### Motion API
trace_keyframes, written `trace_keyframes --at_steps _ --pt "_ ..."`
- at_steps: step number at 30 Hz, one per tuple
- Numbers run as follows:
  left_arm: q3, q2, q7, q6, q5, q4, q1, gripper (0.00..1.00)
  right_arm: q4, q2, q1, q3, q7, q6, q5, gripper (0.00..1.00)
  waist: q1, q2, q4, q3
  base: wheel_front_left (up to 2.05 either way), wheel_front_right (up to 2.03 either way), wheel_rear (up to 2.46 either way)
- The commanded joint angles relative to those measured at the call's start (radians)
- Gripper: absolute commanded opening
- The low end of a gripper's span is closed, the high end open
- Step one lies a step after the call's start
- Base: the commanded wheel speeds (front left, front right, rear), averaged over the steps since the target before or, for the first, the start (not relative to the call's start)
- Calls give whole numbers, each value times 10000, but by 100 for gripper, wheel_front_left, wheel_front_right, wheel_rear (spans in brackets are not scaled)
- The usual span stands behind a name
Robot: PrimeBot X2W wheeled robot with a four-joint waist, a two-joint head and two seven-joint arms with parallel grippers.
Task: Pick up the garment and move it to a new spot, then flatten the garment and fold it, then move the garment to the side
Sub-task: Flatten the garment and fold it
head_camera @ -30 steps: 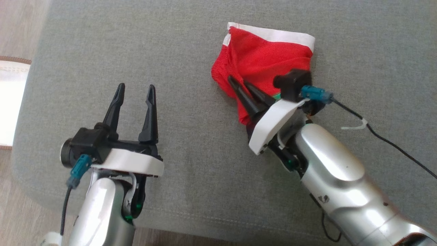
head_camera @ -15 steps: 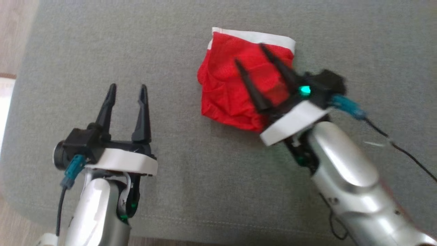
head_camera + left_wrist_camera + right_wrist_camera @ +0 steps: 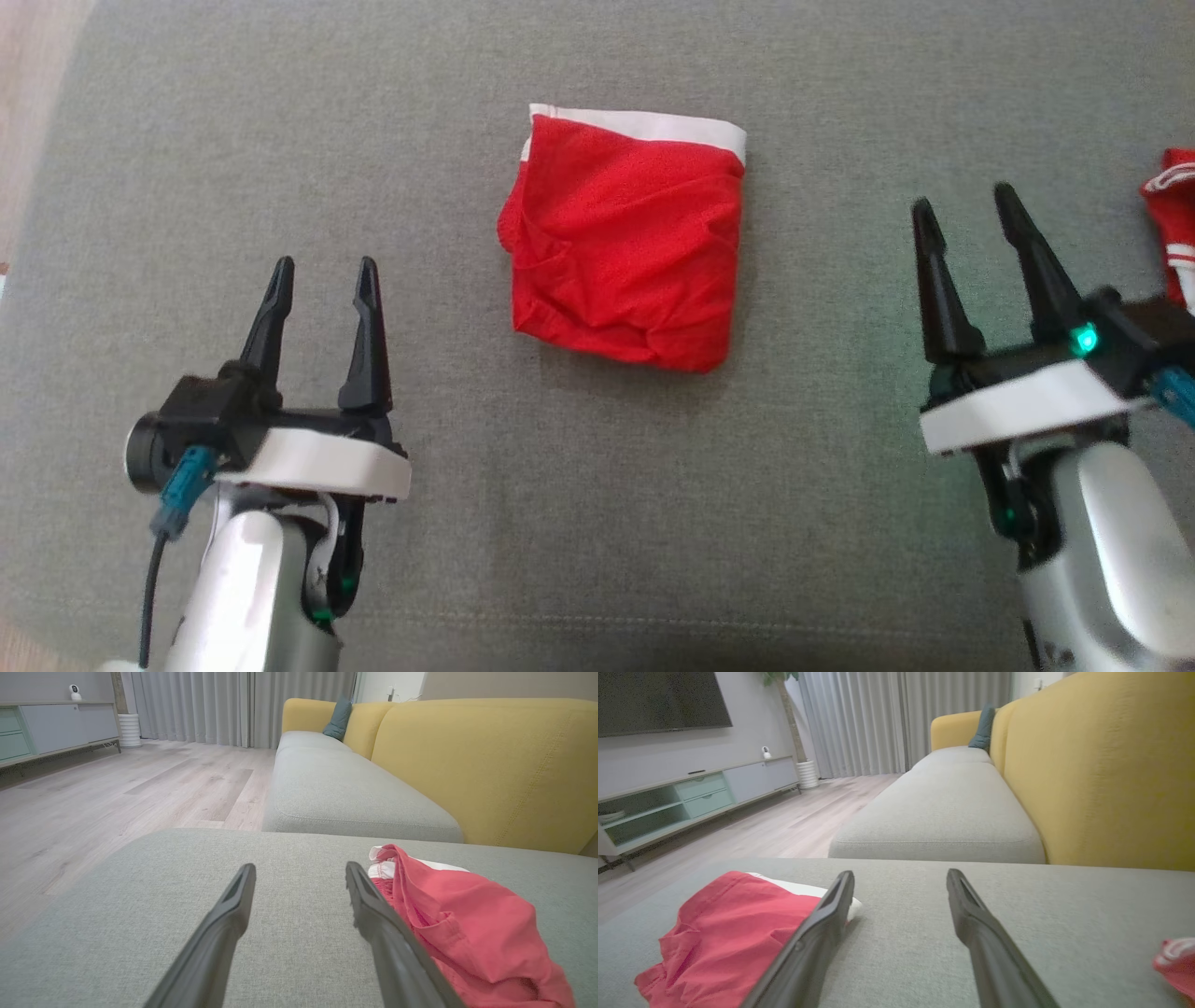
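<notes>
Nearest the robot, the left gripper (image 3: 325,266) stands over the grey cushion (image 3: 560,523) at the lower left of the head view. Its two dark fingers are spread apart and hold nothing, and bare fabric shows between them. The right gripper (image 3: 963,201) stands at the lower right, likewise spread, with nothing between its fingers and a green light lit on its body. Neither touches the garment (image 3: 625,252). This is red with a white band along its far edge. It lies between the two grippers and a little beyond them, folded into a rough square, flat on the cushion, with creases and a rumpled near edge. In the left wrist view it appears beside the right-hand finger, and in the right wrist view beside the left-hand finger. A second red cloth (image 3: 1172,215) with white trim lies at the right edge of the head view, well apart from the folded garment. Beyond the cushion are a further grey seat (image 3: 350,788), a yellow backrest (image 3: 490,765), a teal pillow (image 3: 338,718), wooden floor (image 3: 117,793), and grey curtains (image 3: 210,704) farthest off
</notes>
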Motion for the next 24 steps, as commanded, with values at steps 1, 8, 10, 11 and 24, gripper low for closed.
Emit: trace_keyframes --at_steps 1,8,10,11,24 --pt "400 212 -59 -6 138 -330 -105 100 -600 94 184 60 115 -9 -137 100 0 -1 -68 -57 0 0 0" --pt "419 266 -59 -48 198 -372 -27 100 -1810 319 1113 -392 635 -9 -411 100 0 -1 -206 -98 0 0 0" --pt "426 271 -59 -47 207 -386 -31 100 -1996 363 1224 -441 736 -9 -457 100 0 -1 -225 -84 0 0 0" --pt "428 271 -59 -46 210 -393 -35 100 -2066 380 1263 -465 781 -9 -481 100 0 -1 -232 -72 0 0 0" --pt "472 293 -59 -41 241 -420 -218 100 -2376 560 1341 -674 930 -9 -583 100 0 -1 -307 109 0 0 0"
